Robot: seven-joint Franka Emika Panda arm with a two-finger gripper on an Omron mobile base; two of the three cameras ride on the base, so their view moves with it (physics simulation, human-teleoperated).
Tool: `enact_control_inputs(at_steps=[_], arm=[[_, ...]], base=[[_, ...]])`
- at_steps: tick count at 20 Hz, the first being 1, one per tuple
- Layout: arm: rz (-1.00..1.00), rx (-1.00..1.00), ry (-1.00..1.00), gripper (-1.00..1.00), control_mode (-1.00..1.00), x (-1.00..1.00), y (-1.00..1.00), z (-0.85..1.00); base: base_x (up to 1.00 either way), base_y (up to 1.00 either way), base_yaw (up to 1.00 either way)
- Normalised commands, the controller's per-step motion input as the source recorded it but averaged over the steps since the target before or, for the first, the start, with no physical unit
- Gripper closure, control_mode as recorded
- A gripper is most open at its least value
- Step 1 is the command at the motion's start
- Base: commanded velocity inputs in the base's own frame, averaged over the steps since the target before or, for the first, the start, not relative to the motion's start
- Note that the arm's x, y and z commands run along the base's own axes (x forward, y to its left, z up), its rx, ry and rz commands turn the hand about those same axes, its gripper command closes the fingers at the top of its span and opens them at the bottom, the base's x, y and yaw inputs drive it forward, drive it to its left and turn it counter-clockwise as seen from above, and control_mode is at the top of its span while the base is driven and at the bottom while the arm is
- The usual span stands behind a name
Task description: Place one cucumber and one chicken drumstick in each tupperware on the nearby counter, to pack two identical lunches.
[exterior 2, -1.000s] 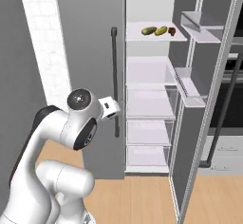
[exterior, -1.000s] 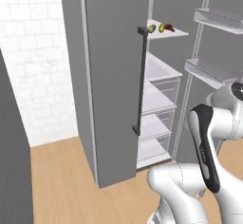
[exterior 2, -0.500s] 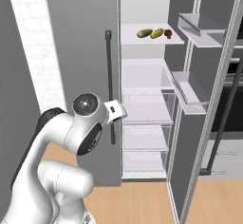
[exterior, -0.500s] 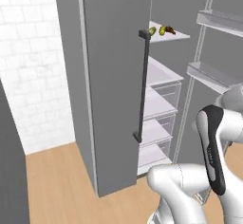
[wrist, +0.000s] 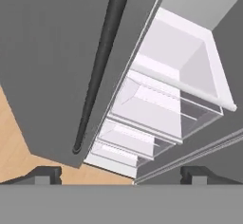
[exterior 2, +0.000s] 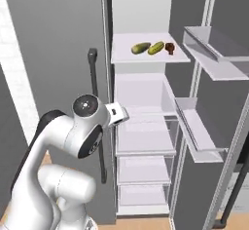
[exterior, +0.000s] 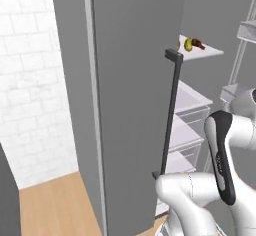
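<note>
Cucumbers [exterior 2: 148,48], 2 on fridge shelf [exterior 2: 121,56]: firm, smooth, likely slippery; grasp mid-length. Gripper [wrist: 121,173] fingers spread, empty.

— Did anything on the shelf [exterior 2: 146,56] get shifted?

— No, it's the base that has driven. Both base views have slid, so the whole fridge looks nearer than a second ago. In the left view the grey door [exterior: 130,100] has spread across the middle and its dark handle [exterior: 170,115] has moved further right. The two cucumbers [exterior 2: 148,47] and the drumstick [exterior 2: 169,47] sit further left and lower in the right view than before.

— And the arm?

— It has barely moved. The white elbow [exterior 2: 87,126] stands about where it did in the right view, and in the left view the forearm [exterior: 225,160] is about where it was.
</note>
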Motion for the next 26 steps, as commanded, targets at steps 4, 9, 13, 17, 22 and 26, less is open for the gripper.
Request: enact_control_inputs(at_steps=[4, 9, 13, 17, 22, 26], arm=[[0.00, 0.00, 0.00, -1.00, 1.00, 0.00, 0.00, 0.00], [0.00, 0.00, 0.00, -1.00, 1.00, 0.00, 0.00, 0.00], [0.00, 0.00, 0.00, -1.00, 1.00, 0.00, 0.00, 0.00], [-0.15, 0.02, -0.02, -1.00, -1.00, 0.01, 0.10, 0.46], [-0.53, 0.13, -0.19, -1.00, -1.00, -0.03, 0.15, 1.00], [-0.49, 0.23, -0.14, -1.00, -1.00, -0.04, -0.05, 1.00]], base=[[0.38, -1.00, -0.09], [0.74, -0.02, -0.15], [0.62, 0.55, -0.19], [0.09, 0.22, -0.10], [0.00, 0.00, 0.00], [0.00, 0.00, 0.00]])
